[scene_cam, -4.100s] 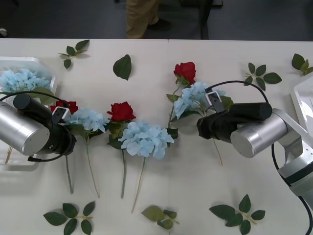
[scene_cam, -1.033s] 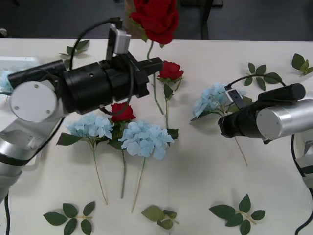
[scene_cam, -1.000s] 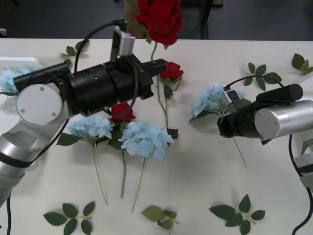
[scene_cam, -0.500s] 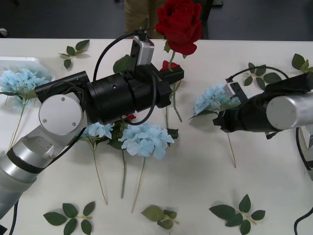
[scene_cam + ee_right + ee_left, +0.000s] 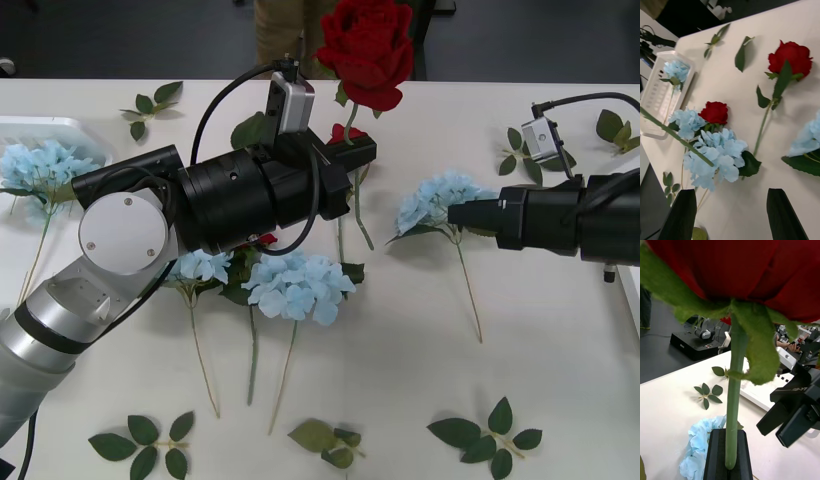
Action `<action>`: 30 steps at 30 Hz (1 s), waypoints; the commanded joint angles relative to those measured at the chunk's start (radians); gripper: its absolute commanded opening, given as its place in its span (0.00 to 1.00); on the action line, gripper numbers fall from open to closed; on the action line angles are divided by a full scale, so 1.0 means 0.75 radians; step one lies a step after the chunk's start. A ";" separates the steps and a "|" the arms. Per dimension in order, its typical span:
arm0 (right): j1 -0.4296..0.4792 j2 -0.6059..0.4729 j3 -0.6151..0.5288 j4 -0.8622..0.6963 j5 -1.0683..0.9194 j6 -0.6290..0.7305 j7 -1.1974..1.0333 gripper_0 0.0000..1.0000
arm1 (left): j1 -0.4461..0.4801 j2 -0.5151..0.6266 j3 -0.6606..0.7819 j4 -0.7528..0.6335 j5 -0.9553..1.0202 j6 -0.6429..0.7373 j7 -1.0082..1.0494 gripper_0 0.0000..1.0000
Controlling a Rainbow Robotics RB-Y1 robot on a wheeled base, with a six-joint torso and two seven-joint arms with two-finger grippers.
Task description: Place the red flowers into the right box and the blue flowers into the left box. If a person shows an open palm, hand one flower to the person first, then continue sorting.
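My left gripper (image 5: 352,156) (image 5: 729,442) is shut on the green stem of a red flower (image 5: 366,48) (image 5: 733,390), held upright above the table's middle. Two more red flowers (image 5: 792,58) (image 5: 715,111) lie on the table. My right gripper (image 5: 456,213) (image 5: 732,215) is open and empty, just right of a blue flower (image 5: 438,200) lying flat. Other blue flowers (image 5: 298,285) (image 5: 200,266) lie mid-table. One more (image 5: 38,165) rests in the left box (image 5: 45,124) (image 5: 657,93). The right box (image 5: 632,300) shows as a white edge.
Loose green leaf sprigs (image 5: 150,102) (image 5: 487,432) (image 5: 140,442) (image 5: 535,152) are scattered around the table. A person's khaki legs (image 5: 285,30) stand beyond the far edge. My left arm (image 5: 120,235) stretches over the flowers in the middle.
My right gripper has opened, let go of the blue flower and drawn back to the right; that flower now lies on the table. My left gripper holds the raised red flower almost still.
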 commanded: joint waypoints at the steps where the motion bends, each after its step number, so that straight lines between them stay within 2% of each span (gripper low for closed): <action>1: 0.060 -0.153 0.196 -0.055 -0.152 -0.229 0.213 0.54 | -0.058 0.006 0.001 -0.013 0.016 -0.018 -0.007 0.00; 5: 0.062 -0.270 0.398 -0.053 -0.207 -0.512 0.356 0.54 | -0.058 0.004 0.001 -0.013 0.016 -0.018 -0.007 0.00; 7: 0.050 -0.366 0.556 -0.057 -0.283 -0.726 0.453 0.54 | -0.058 0.006 0.001 -0.013 0.018 -0.018 -0.007 0.00; 9: 0.025 -0.429 0.670 -0.059 -0.368 -0.855 0.512 0.54 | -0.058 0.006 0.001 -0.013 0.016 -0.016 -0.009 0.00; 13: -0.045 -0.482 0.813 -0.057 -0.518 -0.992 0.653 0.54 | -0.058 0.006 0.001 -0.013 0.016 -0.016 -0.007 0.00; 18: -0.094 -0.407 0.868 -0.057 -0.608 -1.033 0.772 0.54 | -0.056 0.006 0.001 -0.013 0.016 -0.018 -0.007 0.00; 30: -0.161 -0.175 0.871 -0.014 -0.550 -1.138 0.917 0.56 | -0.056 0.004 -0.001 -0.013 0.016 -0.018 -0.009 0.00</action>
